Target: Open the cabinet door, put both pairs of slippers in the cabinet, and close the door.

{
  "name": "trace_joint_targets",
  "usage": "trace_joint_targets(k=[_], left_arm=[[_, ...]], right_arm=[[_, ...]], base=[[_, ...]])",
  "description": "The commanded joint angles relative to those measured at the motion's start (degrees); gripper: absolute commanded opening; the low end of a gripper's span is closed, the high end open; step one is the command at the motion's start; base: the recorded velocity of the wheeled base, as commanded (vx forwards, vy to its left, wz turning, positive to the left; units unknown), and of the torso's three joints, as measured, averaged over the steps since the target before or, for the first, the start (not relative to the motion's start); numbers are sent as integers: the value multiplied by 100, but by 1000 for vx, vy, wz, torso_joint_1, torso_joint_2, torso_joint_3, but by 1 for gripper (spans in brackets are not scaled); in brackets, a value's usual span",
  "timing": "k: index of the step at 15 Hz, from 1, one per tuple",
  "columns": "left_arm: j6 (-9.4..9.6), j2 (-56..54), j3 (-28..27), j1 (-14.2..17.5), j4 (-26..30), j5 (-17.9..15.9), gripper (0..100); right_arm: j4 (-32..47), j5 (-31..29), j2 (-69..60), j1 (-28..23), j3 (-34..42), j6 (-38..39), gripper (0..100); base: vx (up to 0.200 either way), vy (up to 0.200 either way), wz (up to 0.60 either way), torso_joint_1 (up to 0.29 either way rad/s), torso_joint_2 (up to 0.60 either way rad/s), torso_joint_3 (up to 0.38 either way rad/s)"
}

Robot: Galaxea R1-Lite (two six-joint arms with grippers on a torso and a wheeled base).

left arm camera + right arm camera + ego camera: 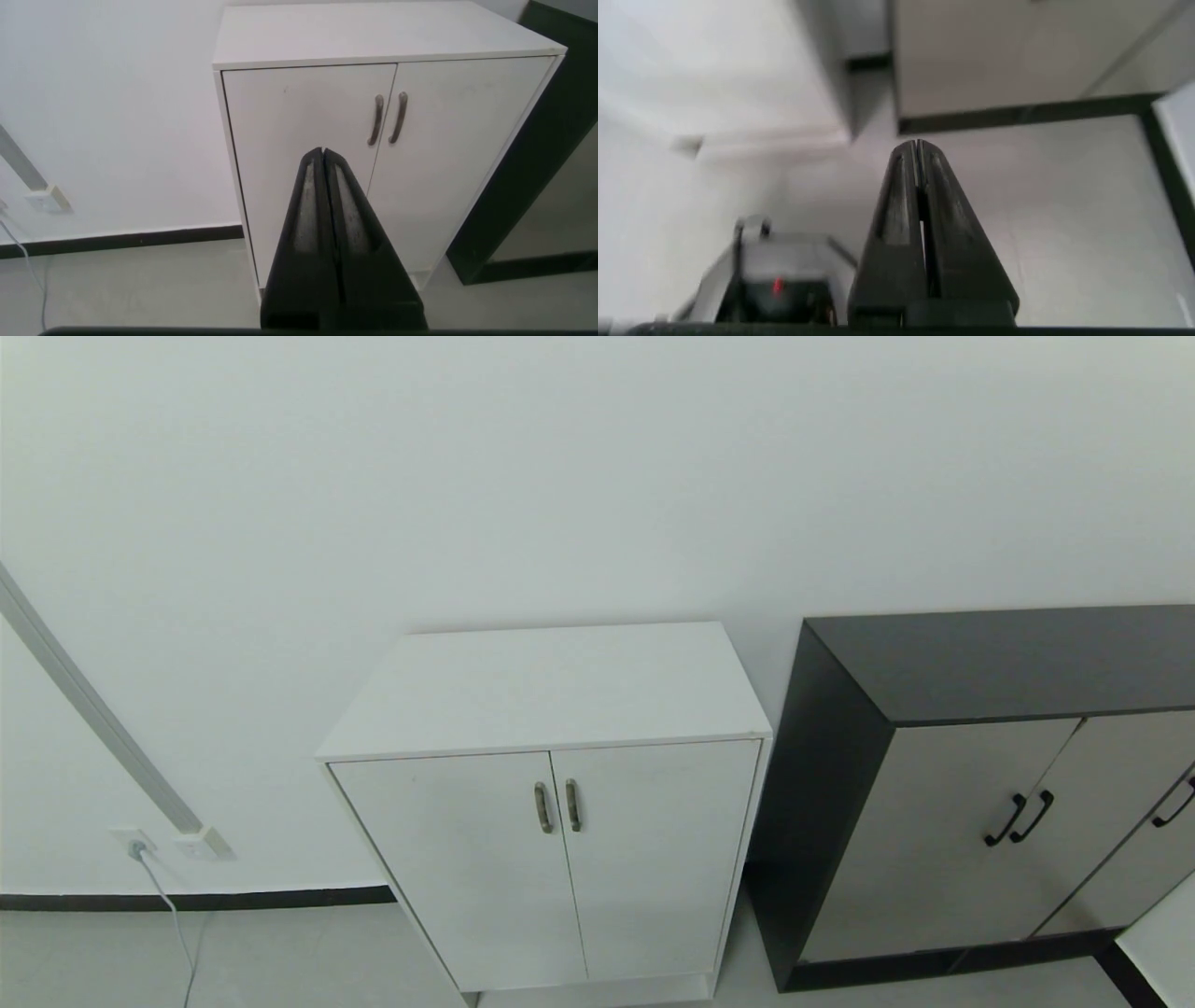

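Observation:
A white two-door cabinet stands against the wall, both doors closed, with two brownish vertical handles at the middle seam. The left wrist view shows the same cabinet and its handles ahead of my left gripper, which is shut with nothing in it and held some way in front of the left door. My right gripper is shut and empty, pointing down over pale floor near the dark base of the neighbouring cabinet.
A black cabinet with grey doors and black handles stands right beside the white one. A wall socket with a plugged cable and a slanted wall conduit are at the left. A black skirting strip runs along the wall.

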Motion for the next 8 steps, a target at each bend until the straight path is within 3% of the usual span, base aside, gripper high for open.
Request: trace_joint_targets(k=[1, 8], left_arm=[[2, 7, 0, 4, 0, 0, 0], [2, 7, 0, 4, 0, 0, 0]], right_arm=[[-2, 5, -668, -222, 2, 107, 0], [-11, 22, -2066, -108, 2, 107, 0]], base=[[0, 0, 0, 0, 0, 0], [0, 0, 0, 0, 0, 0]])
